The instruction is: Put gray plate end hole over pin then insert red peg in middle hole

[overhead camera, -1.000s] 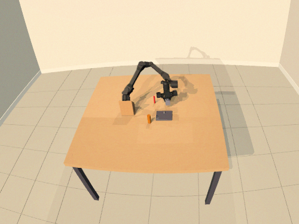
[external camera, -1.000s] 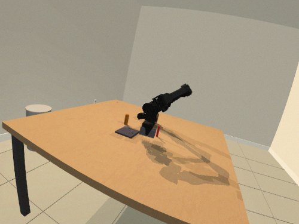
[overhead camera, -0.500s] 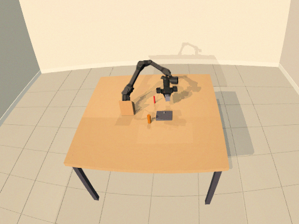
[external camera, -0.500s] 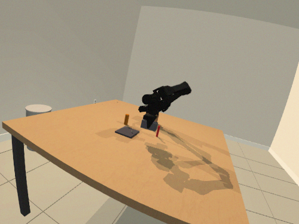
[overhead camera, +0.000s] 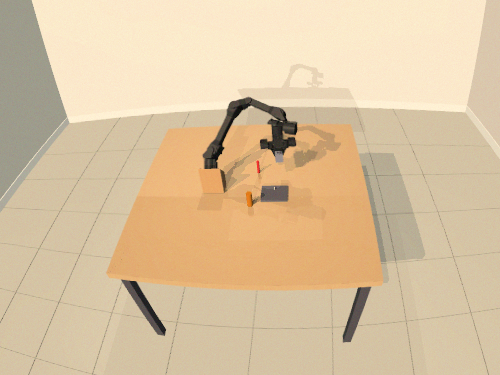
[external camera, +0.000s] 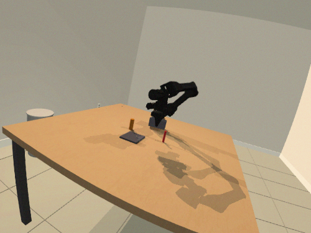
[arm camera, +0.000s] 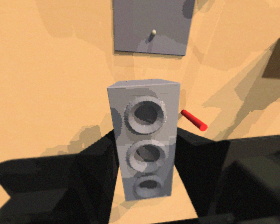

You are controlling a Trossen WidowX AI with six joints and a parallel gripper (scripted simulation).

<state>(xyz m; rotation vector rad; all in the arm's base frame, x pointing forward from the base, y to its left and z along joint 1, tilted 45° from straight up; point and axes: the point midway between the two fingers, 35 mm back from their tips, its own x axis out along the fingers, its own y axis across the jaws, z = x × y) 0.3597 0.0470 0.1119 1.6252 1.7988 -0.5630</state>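
Observation:
My gripper (overhead camera: 279,154) (external camera: 158,125) (arm camera: 141,127) is shut on the gray plate (overhead camera: 279,157) (external camera: 153,122) (arm camera: 120,145) and holds it up above the table. The plate shows three holes in a row in the wrist view. The dark gray base (overhead camera: 280,195) (external camera: 130,137) (arm camera: 135,27) lies flat on the table, and its small pale pin (overhead camera: 274,188) (arm camera: 153,33) stands up from it. The base is ahead of the plate in the wrist view. The red peg (overhead camera: 258,167) (external camera: 164,137) (arm camera: 194,120) stands upright on the table, to the right of the plate in the wrist view.
An orange cylinder (overhead camera: 249,199) (external camera: 132,124) stands upright beside the base. A wooden block (overhead camera: 212,181) stands at the arm's foot. All stand on the wooden table (overhead camera: 175,245) (external camera: 102,161).

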